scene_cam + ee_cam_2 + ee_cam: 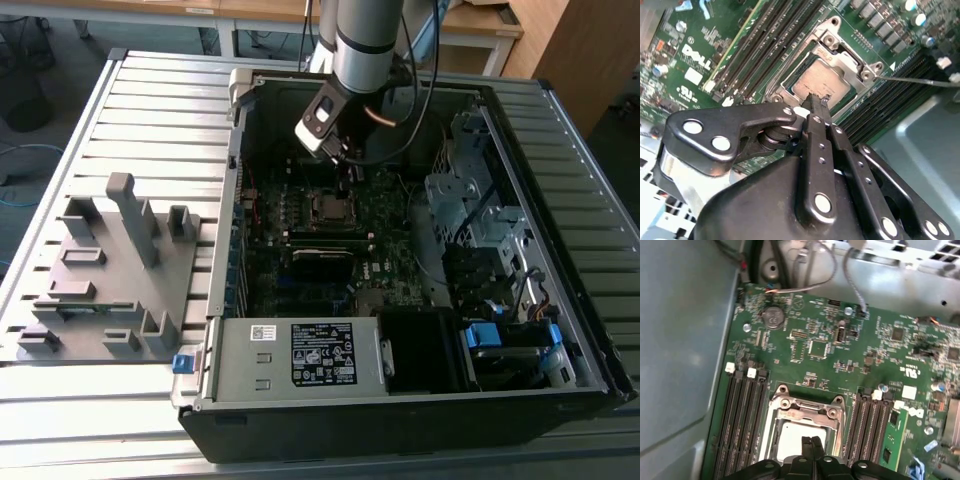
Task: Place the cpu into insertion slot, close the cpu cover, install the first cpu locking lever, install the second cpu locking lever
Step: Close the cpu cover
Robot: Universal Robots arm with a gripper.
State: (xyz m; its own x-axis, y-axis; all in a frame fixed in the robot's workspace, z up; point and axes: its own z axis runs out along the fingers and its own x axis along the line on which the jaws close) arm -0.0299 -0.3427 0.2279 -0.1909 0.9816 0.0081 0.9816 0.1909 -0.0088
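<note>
The cpu (824, 80) is seen lying just beneath the claw (817, 101), framed by the cpu cover (852, 59). The claw is pinched narrow, with nothing held. The cpu could be scratched if the tips are driven down.

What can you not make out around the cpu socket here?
Second wrist view: part of the cpu, hidden by the gripper.
First wrist view: part of the cpu cover, behind the gripper and the picture's edge.
Exterior view: detail of the insertion slot, too small.
</note>
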